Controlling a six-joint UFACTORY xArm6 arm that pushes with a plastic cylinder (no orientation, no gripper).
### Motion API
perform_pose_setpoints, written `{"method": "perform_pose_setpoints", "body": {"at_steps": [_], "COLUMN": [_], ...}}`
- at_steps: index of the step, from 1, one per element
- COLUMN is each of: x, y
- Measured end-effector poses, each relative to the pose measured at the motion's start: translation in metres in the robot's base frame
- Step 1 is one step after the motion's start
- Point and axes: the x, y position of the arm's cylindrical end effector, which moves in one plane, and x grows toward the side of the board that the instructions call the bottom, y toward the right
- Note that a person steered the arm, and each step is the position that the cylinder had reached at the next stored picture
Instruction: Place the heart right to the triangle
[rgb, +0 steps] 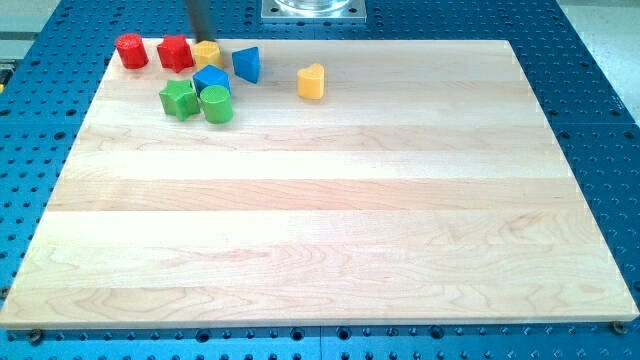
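Sitting alone near the view's top, a little left of centre: the yellow heart (312, 81), upright on the wooden board (330, 230), already to the view's right of the blue triangle (247, 64), near it but apart. Left of the triangle, a tight cluster: yellow block (207, 53), shape hard to tell, partly covered by the blue block (211, 79) just below, also partly hidden; green cylinder (216, 104) and green star-like block (179, 98) at the cluster's lower edge; red block (174, 52) and red cylinder (131, 50) farther left. Ending at the yellow block's top edge: my tip, rod cut off by the view's top. Nothing grasped.
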Motion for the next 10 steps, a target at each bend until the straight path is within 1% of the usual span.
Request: {"method": "perform_pose_setpoints", "body": {"at_steps": [1,2,3,4,5,6,7,8,9,10], "x": [0.002,0.049,0.087,0.078,0.155,0.142,0.106,0.136,0.085,0.085], "y": [0.098,0.105,0.147,0.226,0.158,0.113,0.119,0.182,0.196,0.130]}}
